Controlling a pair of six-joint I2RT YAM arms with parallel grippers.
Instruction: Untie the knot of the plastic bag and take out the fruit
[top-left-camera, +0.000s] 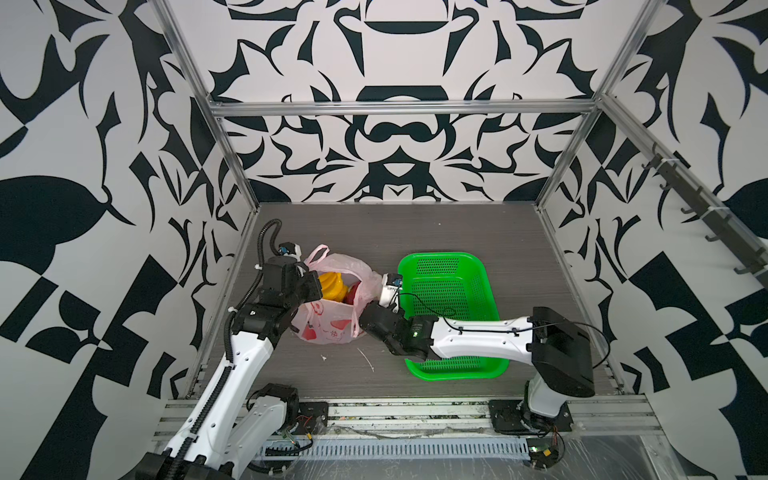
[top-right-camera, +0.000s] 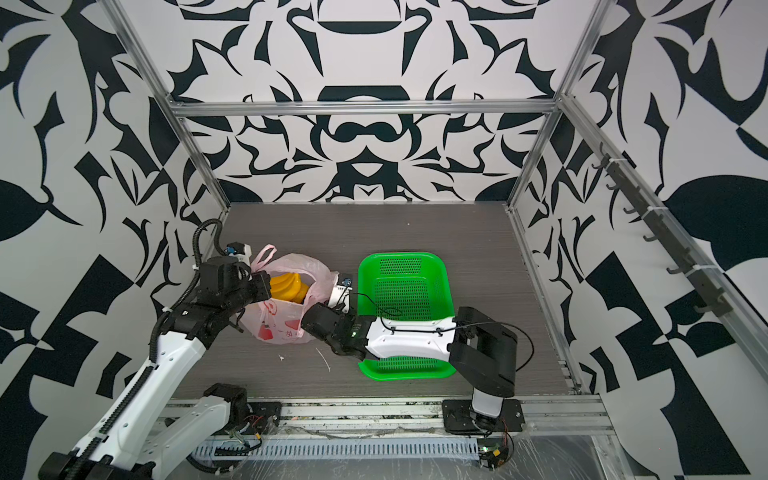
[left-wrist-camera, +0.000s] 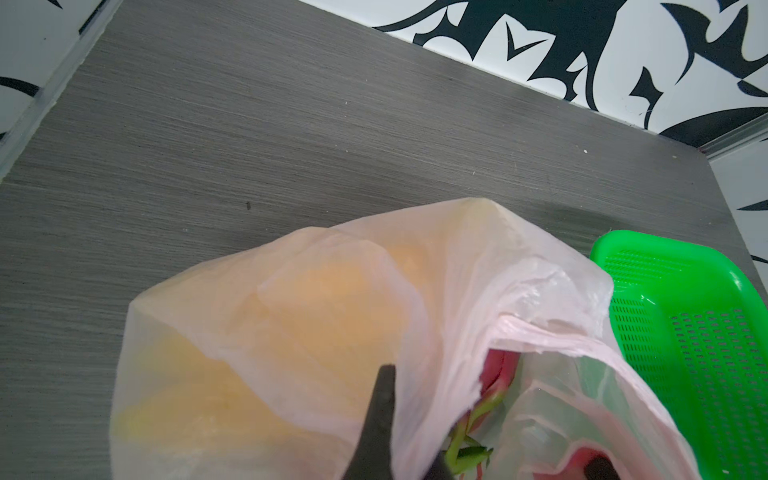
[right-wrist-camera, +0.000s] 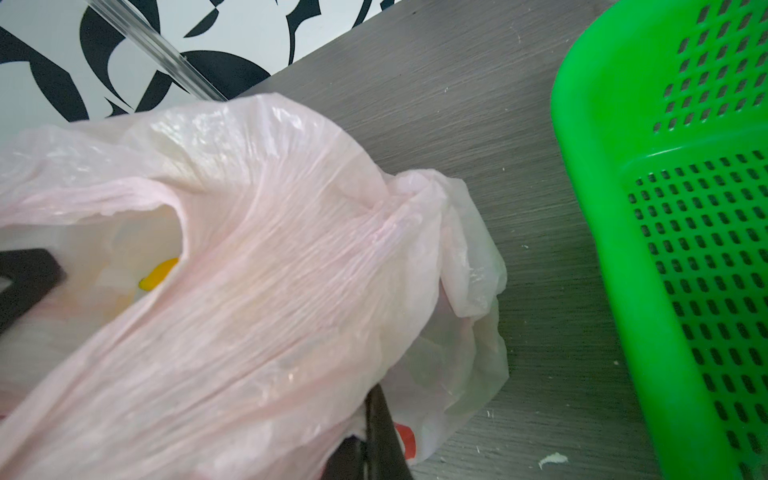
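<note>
Plastic bag (top-left-camera: 328, 324) sat left of centre on table (top-left-camera: 415, 224), mouth spread. Left gripper (left-wrist-camera: 380, 407) pinched tight on left rim. Right gripper (right-wrist-camera: 376, 419) pinched tight on right rim, just beside green basket (top-left-camera: 440, 254). Bananas (top-left-camera: 332, 284) exposed inside. Rear table open.

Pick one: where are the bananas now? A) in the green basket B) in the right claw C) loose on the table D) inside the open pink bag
D: the yellow bananas show through the open mouth of the plastic bag, left of the green basket.
</note>
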